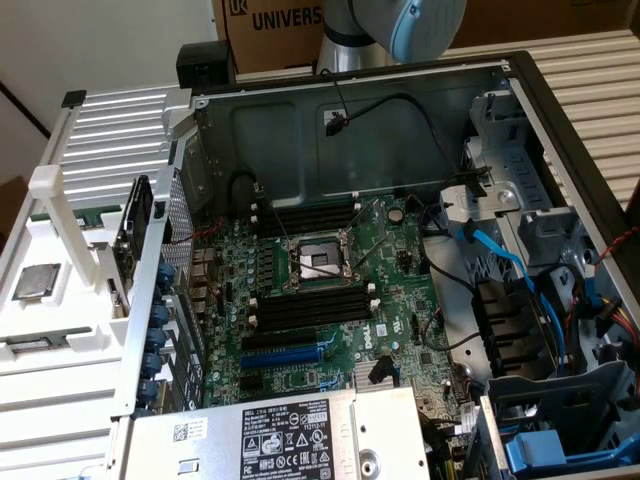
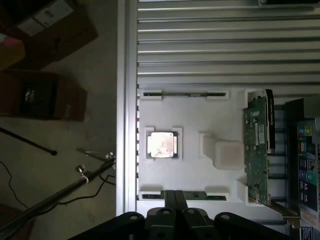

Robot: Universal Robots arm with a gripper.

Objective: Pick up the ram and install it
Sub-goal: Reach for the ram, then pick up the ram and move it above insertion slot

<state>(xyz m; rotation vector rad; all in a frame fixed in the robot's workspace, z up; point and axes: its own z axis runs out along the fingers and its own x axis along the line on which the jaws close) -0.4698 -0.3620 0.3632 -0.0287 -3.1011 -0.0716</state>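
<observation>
Slatted desk (image 2: 225, 50) carrying white fixture tray (image 2: 200, 120) beside open computer case (image 1: 280, 130). Ram (image 2: 175, 93): edge-up in tray holder, well apart from black motherboard slots (image 1: 305, 310). Risks, as judged: descending closed onto a stick and cracking it; off-centre pinch tilting ram; collision with upright card (image 2: 257, 145) or cables (image 1: 497, 252) on the way to the slots. Hand (image 2: 175, 192): closed together, empty, hovering over tray's other holder, touching nothing.
</observation>
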